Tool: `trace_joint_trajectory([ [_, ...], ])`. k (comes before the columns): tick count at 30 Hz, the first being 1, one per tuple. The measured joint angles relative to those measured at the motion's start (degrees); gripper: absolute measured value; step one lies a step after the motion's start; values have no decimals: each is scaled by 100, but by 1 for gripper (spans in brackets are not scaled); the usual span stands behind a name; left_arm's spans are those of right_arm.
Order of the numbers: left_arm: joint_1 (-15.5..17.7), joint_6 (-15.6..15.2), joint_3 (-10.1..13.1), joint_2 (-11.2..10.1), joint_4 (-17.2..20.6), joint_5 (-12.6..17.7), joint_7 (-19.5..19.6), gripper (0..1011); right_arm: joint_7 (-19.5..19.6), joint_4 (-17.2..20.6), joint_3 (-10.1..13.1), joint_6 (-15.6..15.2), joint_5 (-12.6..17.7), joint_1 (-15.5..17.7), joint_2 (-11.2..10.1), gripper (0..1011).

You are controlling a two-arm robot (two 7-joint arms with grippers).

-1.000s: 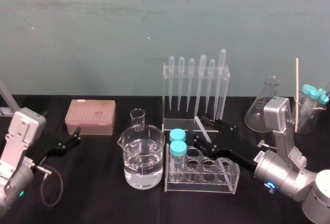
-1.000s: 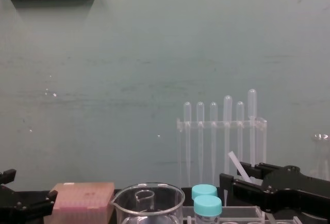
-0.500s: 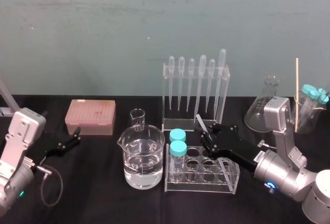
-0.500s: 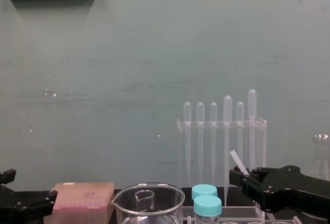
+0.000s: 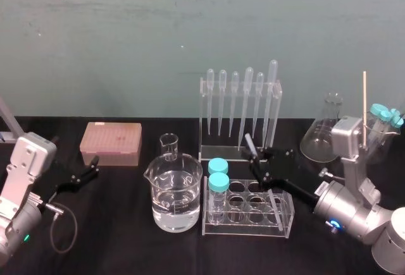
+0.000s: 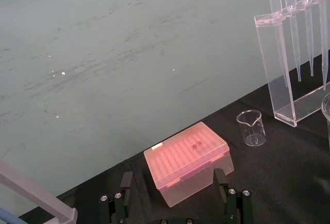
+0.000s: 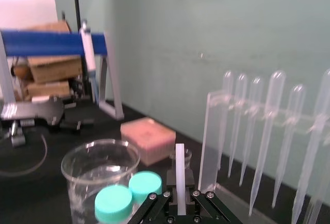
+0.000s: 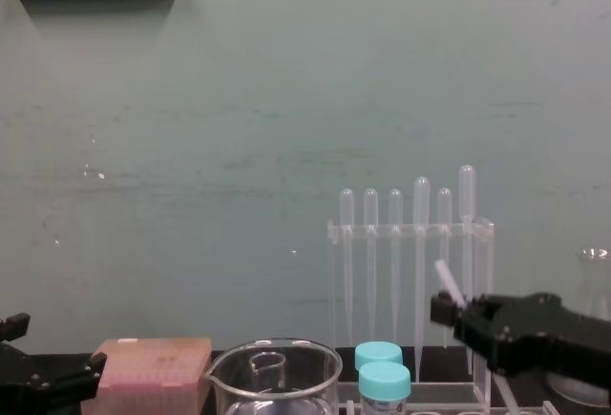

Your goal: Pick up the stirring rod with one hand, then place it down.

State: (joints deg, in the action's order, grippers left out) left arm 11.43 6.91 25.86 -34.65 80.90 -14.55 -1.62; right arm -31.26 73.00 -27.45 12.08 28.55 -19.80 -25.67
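Observation:
The stirring rod is a thin translucent-white stick held tilted in the test tube rack, in front of the pipette stand. My right gripper is shut on it, with the rod's upper end poking out past the fingers. In the right wrist view the rod stands straight up between the closed black fingers. The chest view shows the rod's tip rising from the right gripper. My left gripper rests low at the left, open and empty, in front of the pink box.
A clear pipette stand with several pipettes is just behind the rod. A large beaker of water, a small beaker and two blue-capped tubes lie to its left. A conical flask and a beaker of tubes stand at the right.
My right gripper has gone from open to shut on the stirring rod and begun to lift it, drawing back slightly to the right. The left arm has not moved.

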Motion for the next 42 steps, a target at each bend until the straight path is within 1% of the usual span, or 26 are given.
trace_joint_trajectory([
  [1, 0, 0, 0, 0, 0, 0, 0, 1000, -60, -35, 66, 118, 48, 3, 34, 69],
  [3, 0, 0, 0, 0, 0, 0, 0, 1000, -110, -61, 140, 262, 87, 6, 70, 69],
  [4, 0, 0, 0, 0, 0, 0, 0, 1000, -146, -80, 211, 403, 120, 6, 107, 69],
  [6, 0, 0, 0, 0, 0, 0, 0, 1000, -209, -101, 288, 555, 185, 2, 159, 69],
  [7, 0, 0, 0, 0, 0, 0, 0, 1000, -304, -126, 380, 713, 292, -19, 226, 69],
  [9, 0, 0, 0, 0, 0, 0, 0, 1000, -432, -150, 463, 885, 413, -49, 293, 69],
  [10, 0, 0, 0, 0, 0, 0, 0, 1000, -573, -172, 534, 1054, 523, -86, 363, 69],
  [11, 0, 0, 0, 0, 0, 0, 0, 1000, -648, -184, 568, 1136, 574, -111, 396, 69],
  [12, 0, 0, 0, 0, 0, 0, 0, 1000, -797, -208, 635, 1300, 677, -162, 453, 69],
  [13, 0, 0, 0, 0, 0, 0, 0, 1000, -867, -220, 663, 1366, 722, -187, 480, 69],
  [14, 0, 0, 0, 0, 0, 0, 0, 1000, -867, -220, 663, 1366, 722, -187, 480, 69],
  [16, 0, 0, 0, 0, 0, 0, 0, 1000, -1123, -266, 762, 1597, 879, -274, 570, 69],
  [19, 0, 0, 0, 0, 0, 0, 0, 1000, -1309, -309, 836, 1802, 955, -315, 615, 69],
  [20, 0, 0, 0, 0, 0, 0, 0, 1000, -1400, -344, 879, 1942, 960, -330, 632, 69],
  [22, 0, 0, 0, 0, 0, 0, 0, 1000, -1484, -384, 909, 2074, 957, -334, 637, 69],
  [23, 0, 0, 0, 0, 0, 0, 0, 1000, -1550, -425, 939, 2204, 928, -332, 635, 69],
  [25, 0, 0, 0, 0, 0, 0, 0, 1000, -1593, -473, 971, 2277, 892, -311, 622, 69],
  [29, 0, 0, 0, 0, 0, 0, 0, 1000, -1551, -521, 1042, 2279, 781, -224, 574, 69],
  [42, 0, 0, 0, 0, 0, 0, 0, 1000, -1558, -514, 1023, 2278, 795, -244, 585, 69],
])
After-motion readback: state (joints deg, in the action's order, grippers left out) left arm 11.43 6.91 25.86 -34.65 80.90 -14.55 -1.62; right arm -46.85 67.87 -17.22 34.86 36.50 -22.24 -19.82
